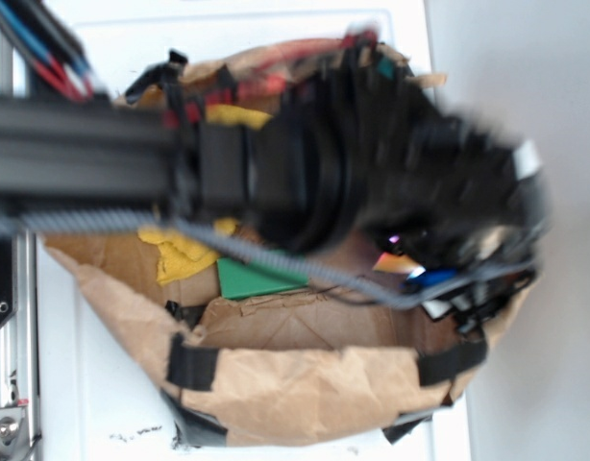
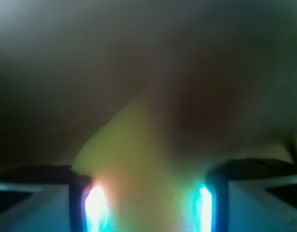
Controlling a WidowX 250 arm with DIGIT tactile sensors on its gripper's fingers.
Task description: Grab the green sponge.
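Observation:
The green sponge point(image 1: 249, 279) lies flat inside the brown paper bag point(image 1: 305, 389), partly under the arm and a grey cable. In the exterior view my gripper point(image 1: 410, 252) is blurred and sits well to the right of the green sponge, low in the bag, over something orange-yellow and a blue block point(image 1: 431, 279). The wrist view is very blurred: my gripper point(image 2: 149, 208) stands open, its fingertips point(image 2: 95, 208) lit up and wide apart. A pale yellow shape point(image 2: 139, 159) fills the gap between them. No green sponge shows there.
A yellow cloth point(image 1: 183, 255) lies crumpled to the left of the green sponge. The bag's tall crumpled walls ring the work area, with black straps point(image 1: 191, 365) at the front. A metal rail point(image 1: 9, 384) runs along the left edge.

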